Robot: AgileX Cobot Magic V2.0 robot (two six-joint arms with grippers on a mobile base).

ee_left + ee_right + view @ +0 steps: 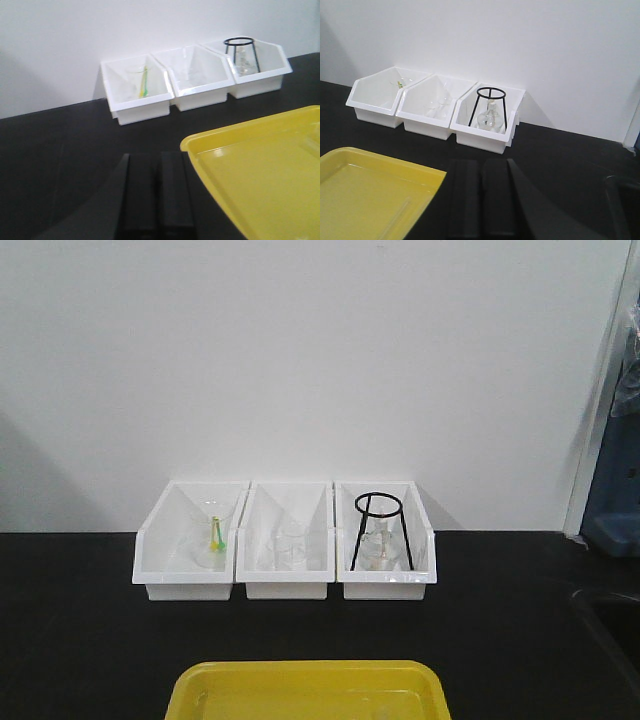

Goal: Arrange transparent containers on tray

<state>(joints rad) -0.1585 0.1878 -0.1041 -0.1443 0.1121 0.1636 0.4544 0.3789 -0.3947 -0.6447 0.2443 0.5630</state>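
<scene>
Bins, three of them, white (288, 540), stand side by side against the pale wall on a black table (80, 630). From the front the yellow tray (310, 688) shows only its far rim, at the table's near edge, well apart from the bins.

The left wrist view shows more of the tray's bare floor; the left gripper (151, 195) sits low just beside its left rim, the two dark fingers close together with only a thin seam between, holding nothing. The right wrist view shows the tray's right corner, and there a faint clear tube (395, 220) seems to lie on the floor near the rim, though it is too dim to be sure. The right gripper (481, 197) looks the same: fingers nearly together, empty.

A black wire stand (489, 107) rises over a round flask (489, 119) in the right bin. Green and yellow sticks (215, 532) lean in a beaker in the left bin; the middle bin holds small clear glassware.

Wide bare table lies between bins and tray.
</scene>
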